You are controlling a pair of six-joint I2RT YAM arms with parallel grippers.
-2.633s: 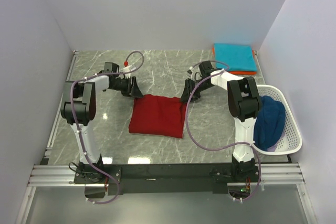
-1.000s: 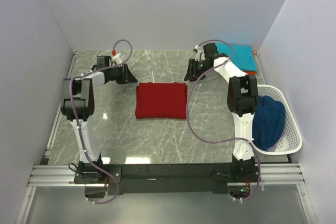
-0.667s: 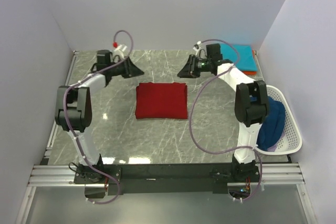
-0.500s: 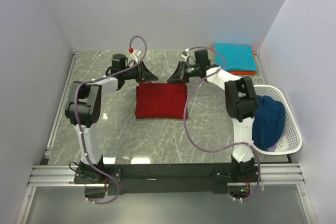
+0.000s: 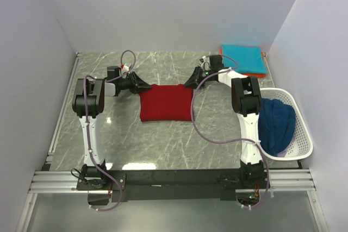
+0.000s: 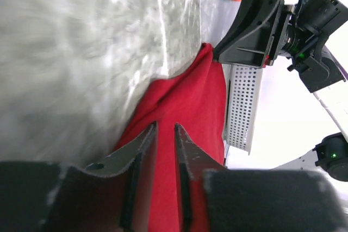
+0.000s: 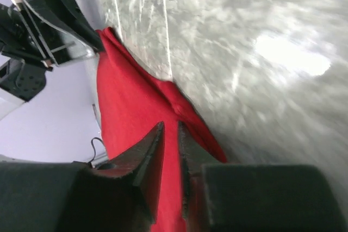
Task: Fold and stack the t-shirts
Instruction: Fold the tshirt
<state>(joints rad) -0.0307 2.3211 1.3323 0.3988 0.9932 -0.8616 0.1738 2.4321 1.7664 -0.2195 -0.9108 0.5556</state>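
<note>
A folded dark red t-shirt point(image 5: 166, 103) lies flat in the middle of the table. My left gripper point(image 5: 142, 87) is at its far left corner and my right gripper point(image 5: 190, 83) at its far right corner. In the left wrist view the gripper point(image 6: 165, 125) is closed to a narrow slit with red cloth point(image 6: 190, 96) in it. The right wrist view shows the same for the right gripper point(image 7: 169, 123) on the red cloth point(image 7: 125, 101). A folded teal t-shirt point(image 5: 243, 58) lies on an orange one point(image 5: 253, 74) at the far right. A navy t-shirt point(image 5: 276, 126) sits crumpled in the basket.
A white mesh basket point(image 5: 304, 134) stands at the right edge by the right arm's base. White walls close in the table on the left, back and right. Purple cables loop from both arms over the table.
The shirt was folded in half and let go. Both grippers then pulled back to the far side, came in again to its far corners, and closed from partly open to a narrow slit.
</note>
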